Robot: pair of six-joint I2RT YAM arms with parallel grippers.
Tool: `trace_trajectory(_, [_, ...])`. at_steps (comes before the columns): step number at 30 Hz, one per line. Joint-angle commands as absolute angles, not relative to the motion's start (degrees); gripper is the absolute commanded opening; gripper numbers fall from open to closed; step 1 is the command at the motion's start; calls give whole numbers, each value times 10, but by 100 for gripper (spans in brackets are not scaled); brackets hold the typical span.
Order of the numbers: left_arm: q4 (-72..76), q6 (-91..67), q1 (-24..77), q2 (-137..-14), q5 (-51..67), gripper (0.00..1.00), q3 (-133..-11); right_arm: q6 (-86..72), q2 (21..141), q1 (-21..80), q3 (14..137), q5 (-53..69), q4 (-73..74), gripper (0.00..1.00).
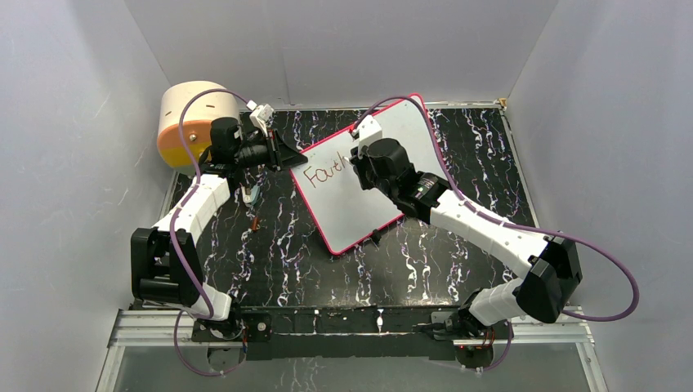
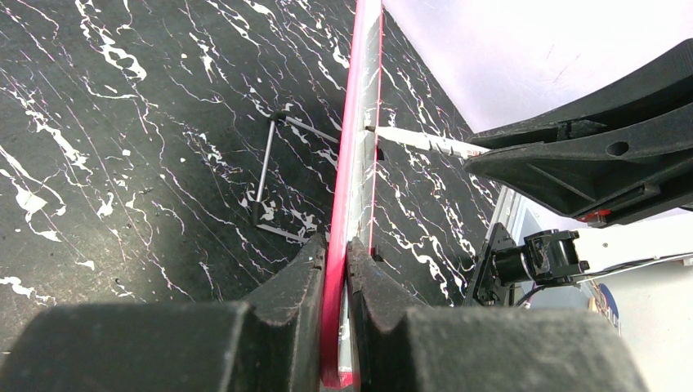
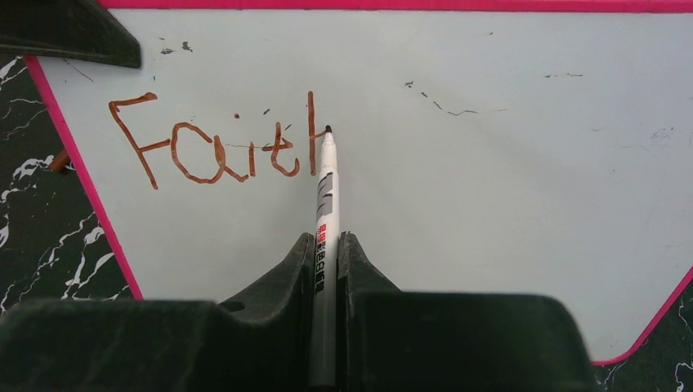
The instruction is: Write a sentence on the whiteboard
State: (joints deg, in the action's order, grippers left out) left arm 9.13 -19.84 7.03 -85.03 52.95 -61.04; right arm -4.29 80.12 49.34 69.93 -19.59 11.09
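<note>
The whiteboard (image 1: 351, 214), white with a pink-red frame, stands tilted on the black marbled table. My left gripper (image 2: 337, 245) is shut on the whiteboard's pink edge (image 2: 346, 155), at its left corner (image 1: 292, 163). My right gripper (image 3: 326, 238) is shut on a white marker (image 3: 326, 192) and hovers over the board's upper half (image 1: 359, 159). The sentence (image 3: 216, 147) reads "Fait" plus a tall stroke in brownish-red. The marker's tip touches the board just right of that stroke. In the left wrist view the marker (image 2: 425, 141) meets the board from the side.
A round tan-and-orange drum (image 1: 188, 122) stands at the back left, behind the left arm. Two small items (image 1: 252, 196) lie on the table left of the board. A thin metal wire stand (image 2: 266, 163) rests on the table beside the board's edge. Grey walls enclose the table.
</note>
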Motion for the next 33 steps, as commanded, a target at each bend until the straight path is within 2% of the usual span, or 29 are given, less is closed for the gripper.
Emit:
trace_trajectory(1, [47, -170, 83, -863, 497, 0, -613, -42, 801, 489, 700, -212, 71, 0])
trace_trajectory(33, [46, -170, 83, -867, 496, 0, -615, -54, 789, 486, 701, -198, 146, 0])
